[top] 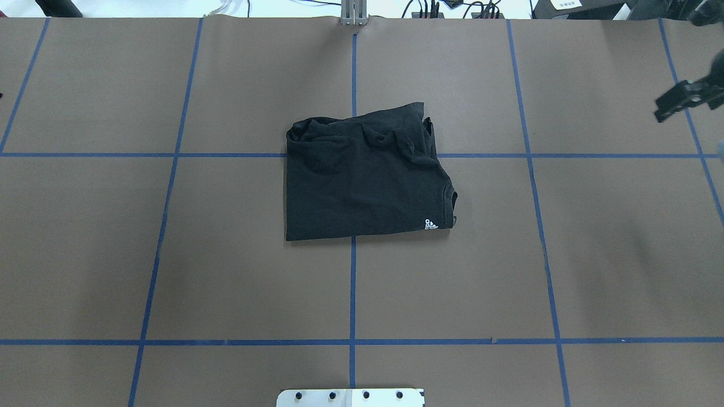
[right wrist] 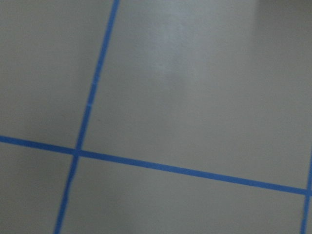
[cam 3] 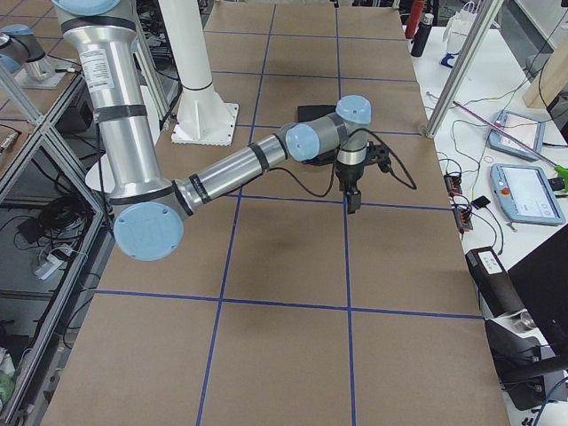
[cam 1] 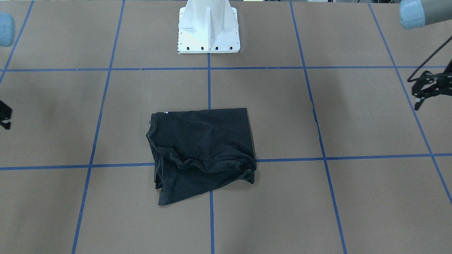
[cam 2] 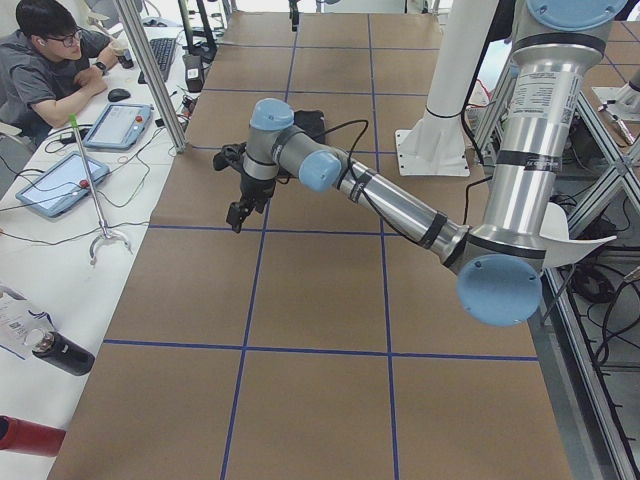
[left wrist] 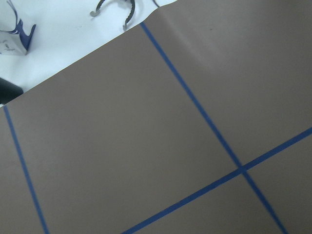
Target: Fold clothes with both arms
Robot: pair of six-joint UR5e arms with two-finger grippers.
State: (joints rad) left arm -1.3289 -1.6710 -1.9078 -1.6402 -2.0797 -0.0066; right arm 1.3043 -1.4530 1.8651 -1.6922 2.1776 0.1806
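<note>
Black cotton, folded to a rough rectangle, is the T-shirt [top: 362, 175], lying plain side up at the middle of the overhead view. It covers the crossing of two blue tape lines [top: 164, 226]. A small white logo [top: 431, 224] shows at its lower right corner in that view, beside the collar rim on the right edge. The lower and left edges are straight and flat. The upper edge is bunched into a ridge of wrinkles, with a loose layer poking out at the upper right. The shirt rests on the brown paper-covered table [top: 622, 254], and no gripper touches it.

The white pedestal base [top: 350, 397] sits at the bottom centre of the overhead view, well apart from the shirt.

The right gripper [top: 663, 110] hangs at the upper right edge of the overhead view, far from the cloth. The left gripper [cam 1: 420, 98] hangs at the right edge of the front-facing view, equally far off, with a black cable looping above it. Neither has hold of anything. How wide either pair of fingers stands I cannot tell. The left arm [cam 2: 390, 200] and the right arm [cam 3: 231, 173] each reach out level over the table, wrists bent down.

The right wrist camera shows only brown paper and tape lines; the left one also shows part of the white side bench. A seated operator [cam 2: 50, 60] leans on the side bench at the upper left of the left-side view.
</note>
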